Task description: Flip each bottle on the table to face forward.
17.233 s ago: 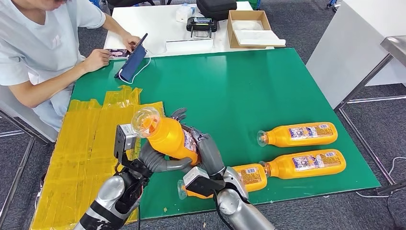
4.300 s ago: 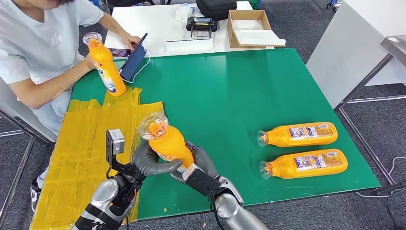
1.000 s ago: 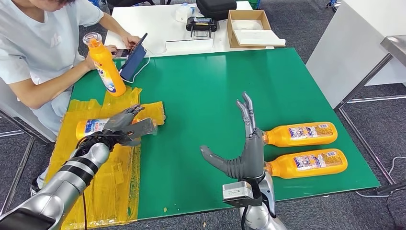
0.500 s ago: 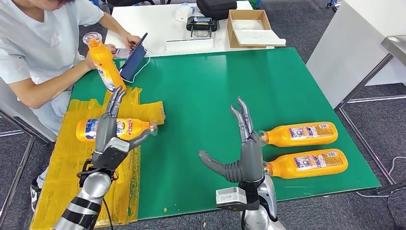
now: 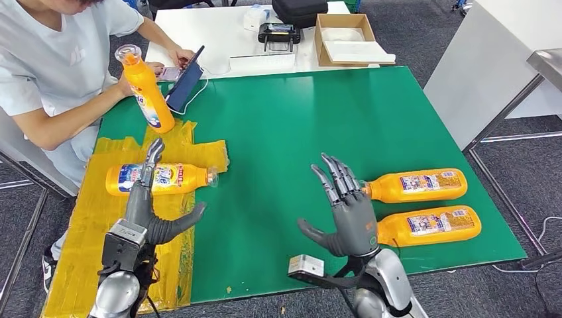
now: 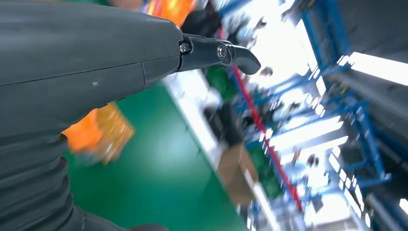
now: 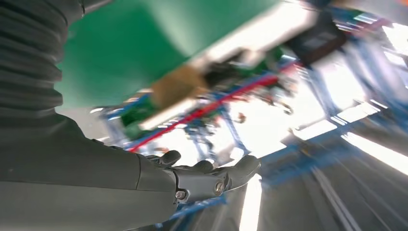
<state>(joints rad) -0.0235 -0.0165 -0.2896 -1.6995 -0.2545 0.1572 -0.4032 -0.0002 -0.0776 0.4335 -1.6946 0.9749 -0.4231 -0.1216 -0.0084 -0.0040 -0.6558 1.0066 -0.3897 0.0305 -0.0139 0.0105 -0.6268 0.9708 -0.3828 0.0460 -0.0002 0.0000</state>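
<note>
Green surface [image 5: 298, 112] is carrying the work, with yellow taped sheeting [image 5: 99, 218] covering its left part.

Left hand [image 5: 147, 215] is hovering over the sheeting, fingers [image 5: 150, 165] spread and pointing away from the robot, thumb out to the side, holding nothing. Fingertips are overlapping the near bottle [image 5: 159, 178], which is lying on the sheeting, label up, cap toward the green; there is no contact.

Right hand [image 5: 346, 212] is hanging raised over the green, fingers [image 5: 335, 175] spread apart, palm empty. Just beside it two lying bottles are resting side by side near the right edge, caps toward the hand: far bottle [image 5: 414, 185] and front bottle [image 5: 427, 225], both labels showing.

Upright bottle [image 5: 146, 89] is standing at the far left, at the sheeting's far end, a person's hand [image 5: 129, 83] behind it. Person [image 5: 46, 59] is sitting at that corner beside a tablet [image 5: 185, 83]. White desk [image 5: 212, 33] beyond is bearing a cardboard box [image 5: 348, 40] and a black case [image 5: 298, 10].
</note>
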